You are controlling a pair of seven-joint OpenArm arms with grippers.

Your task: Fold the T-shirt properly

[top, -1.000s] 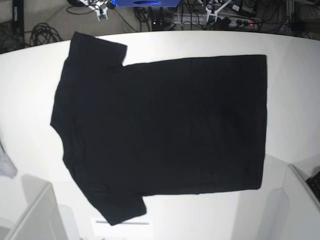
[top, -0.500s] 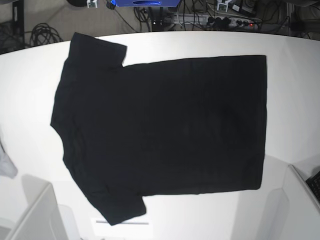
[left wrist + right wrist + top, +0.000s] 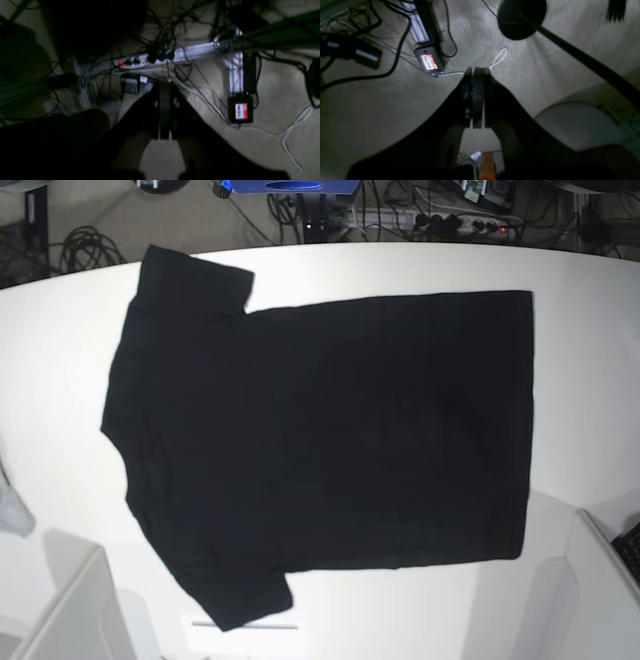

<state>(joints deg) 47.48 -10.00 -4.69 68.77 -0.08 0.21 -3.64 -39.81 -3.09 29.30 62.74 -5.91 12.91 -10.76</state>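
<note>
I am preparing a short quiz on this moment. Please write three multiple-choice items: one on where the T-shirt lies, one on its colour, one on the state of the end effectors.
1. Where does the T-shirt lie?
A. spread flat on the white table
B. on the floor
C. hanging from an arm

2. What colour is its visible side?
A. white
B. black
C. red

3. How are the left end effector and right end effector?
A. both wide open
B. both shut on cloth
C. both shut, empty, over the floor

Answers:
1 A, the base view shows it unfolded on the tabletop.
2 B, it is plain black.
3 C, each wrist view shows fingers pressed together above carpet and cables.
</note>
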